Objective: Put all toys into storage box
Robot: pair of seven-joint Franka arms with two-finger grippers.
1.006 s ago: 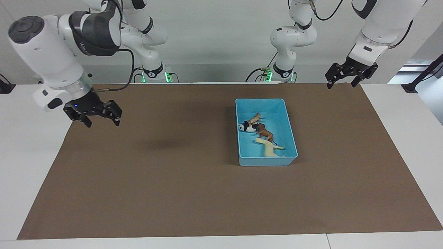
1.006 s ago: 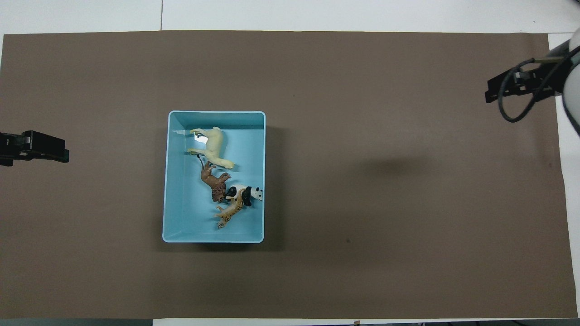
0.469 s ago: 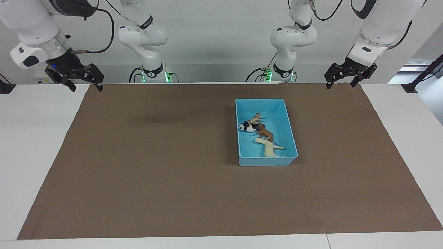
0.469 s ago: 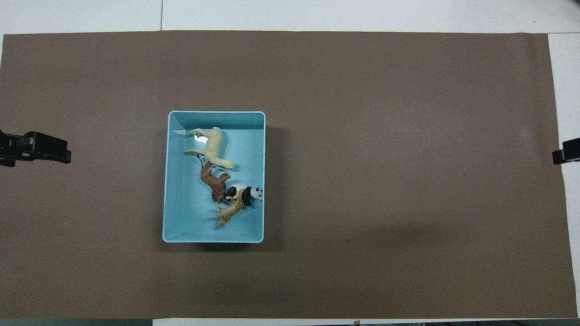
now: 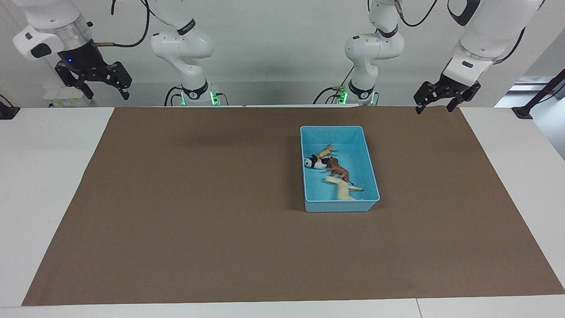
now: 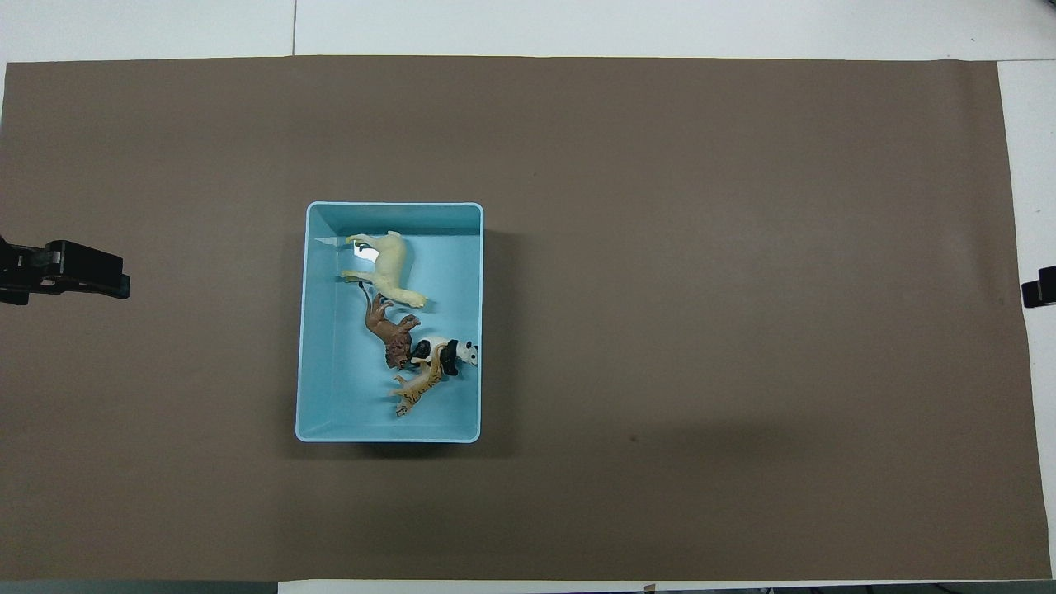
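Brown paper covers most of the white table point(image 5: 53, 185), and on it, toward the left arm's end, sits the light blue storage box point(image 5: 370, 164) with its long axis running away from the robots. All four toys lie on their sides inside it: the cream-white horse point(image 6: 388, 268) farthest from the robots, the brown lion point(image 6: 389, 332) next, then the panda point(image 6: 450, 355) and the tiger point(image 6: 419, 388) nearest them, these last three touching one another in a loose cluster. No figurine is visible on the paper outside the box, so the task looks complete — nothing seems left to fetch.

The relation that matters now is distance: both claws hang well apart from the box. The left gripper point(image 5: 445, 100) hovers over the middle of the paper's left edge, closer to the box than its partner, jaws spread and empty. The right gripper point(image 5: 97, 84) is raised high over the opposite end of the table, also wide and empty — fingers pointing straight down. Both arms appear to be waiting.
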